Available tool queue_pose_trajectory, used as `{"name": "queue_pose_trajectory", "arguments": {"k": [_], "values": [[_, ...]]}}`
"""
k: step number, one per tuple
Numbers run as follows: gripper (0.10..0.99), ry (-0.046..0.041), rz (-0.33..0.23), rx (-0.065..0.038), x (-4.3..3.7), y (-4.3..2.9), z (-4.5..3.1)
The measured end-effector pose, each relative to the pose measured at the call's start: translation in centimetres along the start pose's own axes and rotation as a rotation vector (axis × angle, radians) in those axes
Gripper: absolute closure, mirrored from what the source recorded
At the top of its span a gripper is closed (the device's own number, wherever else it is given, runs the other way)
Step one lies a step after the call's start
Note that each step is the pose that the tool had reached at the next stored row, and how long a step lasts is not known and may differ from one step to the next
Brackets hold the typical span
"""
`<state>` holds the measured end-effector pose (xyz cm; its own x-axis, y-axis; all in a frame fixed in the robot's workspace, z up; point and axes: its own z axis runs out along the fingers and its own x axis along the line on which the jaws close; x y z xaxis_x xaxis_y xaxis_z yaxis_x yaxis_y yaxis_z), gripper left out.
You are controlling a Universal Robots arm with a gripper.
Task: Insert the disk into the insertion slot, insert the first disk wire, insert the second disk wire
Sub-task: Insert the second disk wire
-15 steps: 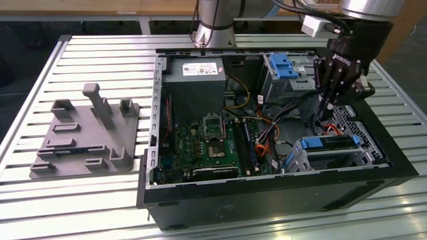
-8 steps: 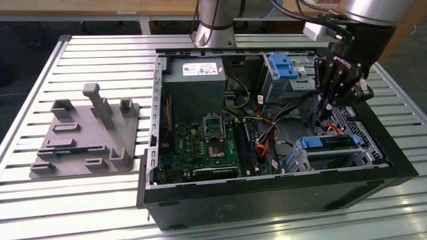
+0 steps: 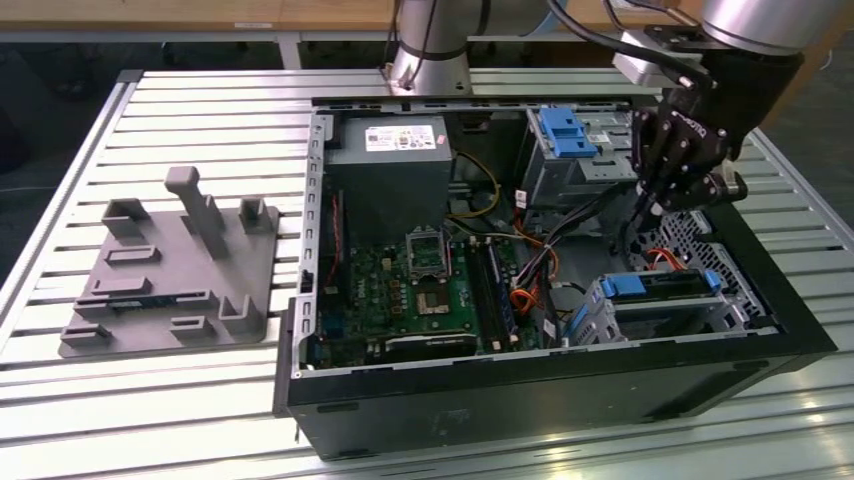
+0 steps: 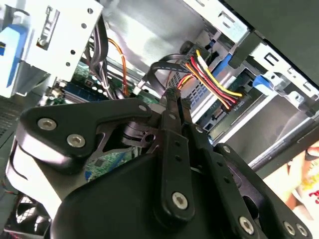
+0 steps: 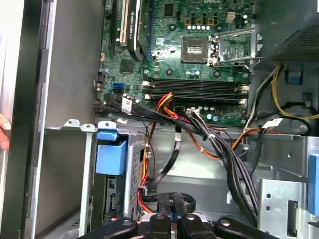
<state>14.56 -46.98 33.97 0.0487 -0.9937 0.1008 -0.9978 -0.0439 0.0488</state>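
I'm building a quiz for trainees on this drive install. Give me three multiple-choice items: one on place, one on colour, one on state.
1. Where is the gripper?
A. Over the grey fixture on the table
B. Over the open case, on the exterior view's right
C. Resting on the table in front of the case

2. What colour is the disk's carrier?
A. Red
B. Blue
C. Green

3. What state is the computer case in?
A. Closed by its side panel
B. Open, with the motherboard exposed
C. Tipped upside down

Answers:
1 B: the gripper hangs over the computer case, above the insertion slot.
2 B: the disk sits in the slot with its bright blue carrier edge showing.
3 B: the motherboard lies bare to the camera.
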Motion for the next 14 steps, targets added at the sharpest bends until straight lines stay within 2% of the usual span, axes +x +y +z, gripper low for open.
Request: {"name": "queue_pose_trajectory", "arguments": {"k": [6,10,14], "values": [[0.937,-0.0013,0.0,0.0,1.64,0.07,0.17],[0.937,-0.0119,-0.001,0.0,1.74,0.08,0.18],[0.937,-0.0132,-0.001,0.0,1.7,0.08,0.19]]}}
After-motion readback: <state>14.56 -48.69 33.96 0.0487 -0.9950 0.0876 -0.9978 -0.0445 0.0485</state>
